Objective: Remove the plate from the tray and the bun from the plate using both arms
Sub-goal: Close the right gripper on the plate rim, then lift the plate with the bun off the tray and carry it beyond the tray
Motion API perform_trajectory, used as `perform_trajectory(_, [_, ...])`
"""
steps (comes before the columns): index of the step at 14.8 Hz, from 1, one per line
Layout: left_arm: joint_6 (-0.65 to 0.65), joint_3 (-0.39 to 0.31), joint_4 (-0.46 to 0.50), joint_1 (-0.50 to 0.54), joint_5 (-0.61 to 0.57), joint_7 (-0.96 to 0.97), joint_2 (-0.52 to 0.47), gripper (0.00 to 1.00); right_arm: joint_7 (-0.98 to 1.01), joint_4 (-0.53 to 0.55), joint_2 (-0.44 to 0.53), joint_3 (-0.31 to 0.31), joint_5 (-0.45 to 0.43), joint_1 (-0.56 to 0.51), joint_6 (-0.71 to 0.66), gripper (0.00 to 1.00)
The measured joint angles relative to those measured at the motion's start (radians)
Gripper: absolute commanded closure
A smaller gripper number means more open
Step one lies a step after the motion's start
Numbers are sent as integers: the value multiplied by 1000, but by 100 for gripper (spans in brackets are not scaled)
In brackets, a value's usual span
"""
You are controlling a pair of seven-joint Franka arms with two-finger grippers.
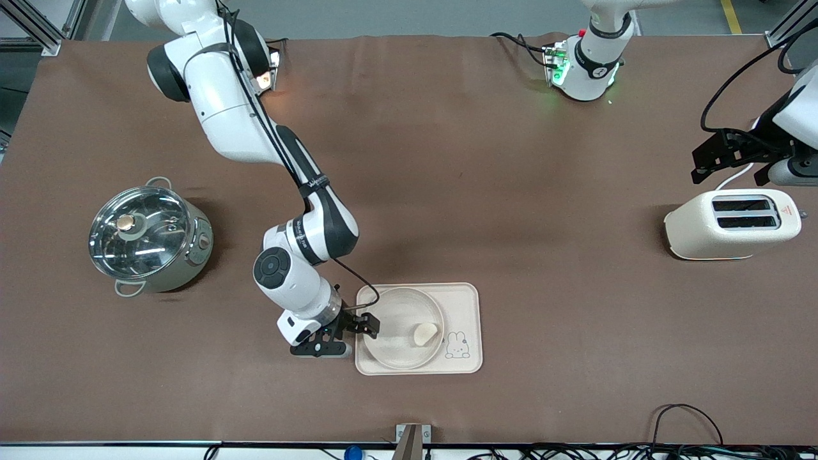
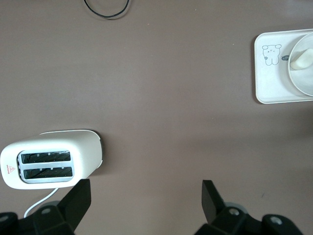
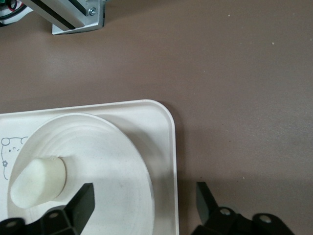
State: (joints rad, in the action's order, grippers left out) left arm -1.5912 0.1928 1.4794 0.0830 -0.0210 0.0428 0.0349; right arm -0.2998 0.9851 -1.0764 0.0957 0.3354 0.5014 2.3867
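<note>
The round cream plate (image 1: 396,313) lies on the rectangular rabbit tray (image 1: 463,297), near the front camera. The small pale bun (image 1: 425,333) lies in the plate, toward the rabbit drawing. My right gripper (image 1: 351,335) is open and low at the tray's edge toward the right arm's end. In the right wrist view its gripper (image 3: 144,193) has one finger over the plate (image 3: 98,147) close to the bun (image 3: 36,181) and the other over bare table outside the tray (image 3: 156,122). My left gripper (image 1: 732,169) is open and empty, up above the toaster (image 1: 732,223), and waits.
A steel pot with a glass lid (image 1: 148,236) stands toward the right arm's end. The left wrist view shows the toaster (image 2: 49,159), the tray (image 2: 269,83), plate (image 2: 305,83) and bun (image 2: 302,58). A metal bracket (image 1: 412,437) and cables (image 1: 687,421) sit at the table's near edge.
</note>
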Motion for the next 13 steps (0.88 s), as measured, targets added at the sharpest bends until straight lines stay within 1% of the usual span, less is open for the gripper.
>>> perform_trajectory(1, [0,0,0,0,0,0,0,0,1,-2,0,0,0,1,-1,52])
perform_trajectory(2, [0,0,0,0,0,0,0,0,6,-4,0,0,0,2,-1,57])
perform_trajectory(4, [0,0,0,0,0,0,0,0,38,-4,-4,0,0,3,-1,59])
perform_trajectory(6, [0,0,0,0,0,-1,0,0,54,-4,-17,-1,0,3,12,63])
perform_trajectory(8, [0,0,0,0,0,-1,0,0,58,-4,-34,-1,0,3,29,70])
perform_trajectory(10, [0,0,0,0,0,-1,0,0,61,-5,-44,-1,0,4,46,71])
perform_trajectory(12, [0,0,0,0,0,-1,0,0,64,-5,-46,-2,0,4,50,78])
perform_trajectory(13, [0,0,0,0,0,-1,0,0,67,-5,-47,-2,0,4,53,78])
